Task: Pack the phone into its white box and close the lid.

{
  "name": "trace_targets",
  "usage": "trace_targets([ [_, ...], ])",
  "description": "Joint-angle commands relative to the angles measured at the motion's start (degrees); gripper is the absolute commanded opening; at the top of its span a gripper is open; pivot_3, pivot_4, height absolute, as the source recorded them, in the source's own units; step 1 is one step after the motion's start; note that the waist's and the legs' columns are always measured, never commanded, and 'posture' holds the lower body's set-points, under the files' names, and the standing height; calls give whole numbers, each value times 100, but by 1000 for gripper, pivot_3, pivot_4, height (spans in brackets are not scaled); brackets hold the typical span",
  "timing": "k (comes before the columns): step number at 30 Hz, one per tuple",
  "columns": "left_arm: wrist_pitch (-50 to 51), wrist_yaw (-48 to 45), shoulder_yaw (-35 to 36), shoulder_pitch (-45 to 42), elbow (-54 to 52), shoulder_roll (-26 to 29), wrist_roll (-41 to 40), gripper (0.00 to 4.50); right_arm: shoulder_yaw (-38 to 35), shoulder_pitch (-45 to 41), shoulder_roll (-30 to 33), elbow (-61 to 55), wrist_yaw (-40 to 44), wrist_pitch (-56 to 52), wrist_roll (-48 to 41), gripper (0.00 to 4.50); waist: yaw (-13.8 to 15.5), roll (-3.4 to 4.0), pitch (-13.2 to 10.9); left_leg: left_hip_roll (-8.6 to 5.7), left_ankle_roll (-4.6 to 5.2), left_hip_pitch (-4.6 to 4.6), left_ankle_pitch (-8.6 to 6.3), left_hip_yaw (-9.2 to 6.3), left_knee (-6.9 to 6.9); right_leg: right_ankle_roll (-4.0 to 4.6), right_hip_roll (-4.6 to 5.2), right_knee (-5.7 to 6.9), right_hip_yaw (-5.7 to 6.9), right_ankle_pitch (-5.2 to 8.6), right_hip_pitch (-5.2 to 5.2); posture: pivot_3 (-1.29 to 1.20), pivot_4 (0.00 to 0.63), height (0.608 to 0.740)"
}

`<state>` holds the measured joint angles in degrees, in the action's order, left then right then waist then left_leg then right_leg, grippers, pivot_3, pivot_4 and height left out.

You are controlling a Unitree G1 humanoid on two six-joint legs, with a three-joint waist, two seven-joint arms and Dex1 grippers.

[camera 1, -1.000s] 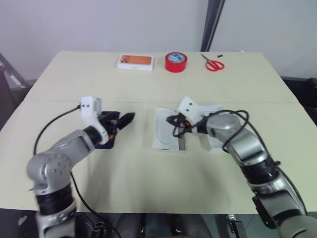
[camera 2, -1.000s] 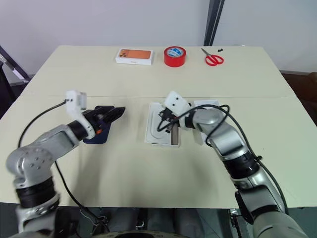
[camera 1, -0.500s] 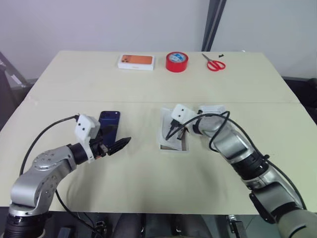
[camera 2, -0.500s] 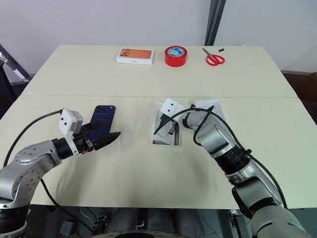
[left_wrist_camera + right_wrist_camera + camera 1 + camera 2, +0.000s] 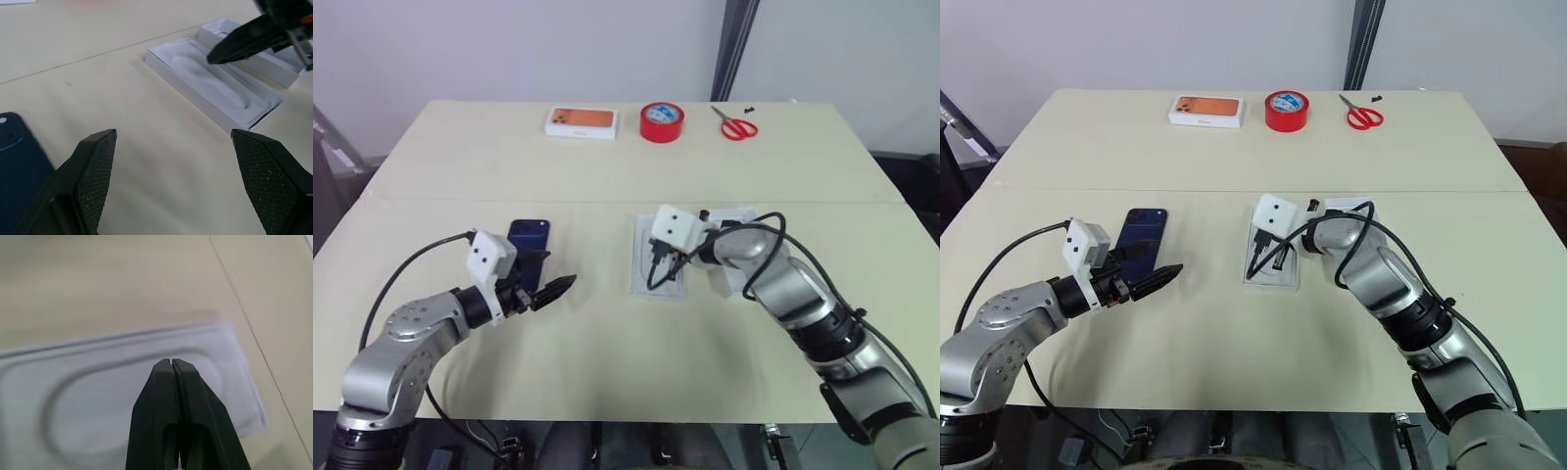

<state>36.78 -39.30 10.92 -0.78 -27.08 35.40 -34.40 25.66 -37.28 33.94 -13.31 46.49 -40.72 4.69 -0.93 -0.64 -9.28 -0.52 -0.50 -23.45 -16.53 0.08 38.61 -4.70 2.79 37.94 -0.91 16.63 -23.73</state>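
The dark blue phone (image 5: 529, 240) lies flat on the table, left of centre. My left gripper (image 5: 553, 287) hovers just in front of it and to its right, open and empty. The white box (image 5: 1273, 281) sits mid-table, with a white insert (image 5: 210, 78) with an oval recess lying in it. My right gripper (image 5: 171, 363) is shut, and its tip hangs just over that insert; whether it touches is unclear. The lid (image 5: 271, 71) lies open side up right beside the box, partly behind my right arm.
Along the far edge of the table stand a white carton printed with an orange phone (image 5: 581, 121), a red tape roll (image 5: 662, 122) and red scissors (image 5: 735, 126). A seam runs across the tabletop behind the box.
My left gripper has drawn back off the phone toward the near edge, leaving it uncovered. The right gripper shifted the insert, which now hides the box's brownish floor.
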Motion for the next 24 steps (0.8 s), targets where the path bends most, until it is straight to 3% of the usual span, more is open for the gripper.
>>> trace_targets([
  [1,-133,31,46,1,-104,-14,1,3961,-50,-57,-124,70,-119,149,95,56,0,0,0,0,0,0,0,0,0,0,0,0,0,0,0,0,150,729],
  [7,-130,86,-18,6,-164,-80,-6,3961,-66,-467,-736,1314,-841,496,502,56,-24,0,0,0,-2,4,1,0,-4,0,-1,4,-1,0,-3,0,150,729],
  [12,-126,145,-59,38,-220,-124,-15,3961,32,-567,-981,2061,-984,889,707,56,-1,0,0,0,-3,3,2,0,-6,0,-1,2,1,0,-3,0,150,729],
  [24,-75,207,-87,140,-326,-176,-55,3961,69,-77,-744,1291,-253,720,710,56,-20,1,0,0,-2,6,1,0,-8,0,-2,5,1,0,-2,0,150,729],
])
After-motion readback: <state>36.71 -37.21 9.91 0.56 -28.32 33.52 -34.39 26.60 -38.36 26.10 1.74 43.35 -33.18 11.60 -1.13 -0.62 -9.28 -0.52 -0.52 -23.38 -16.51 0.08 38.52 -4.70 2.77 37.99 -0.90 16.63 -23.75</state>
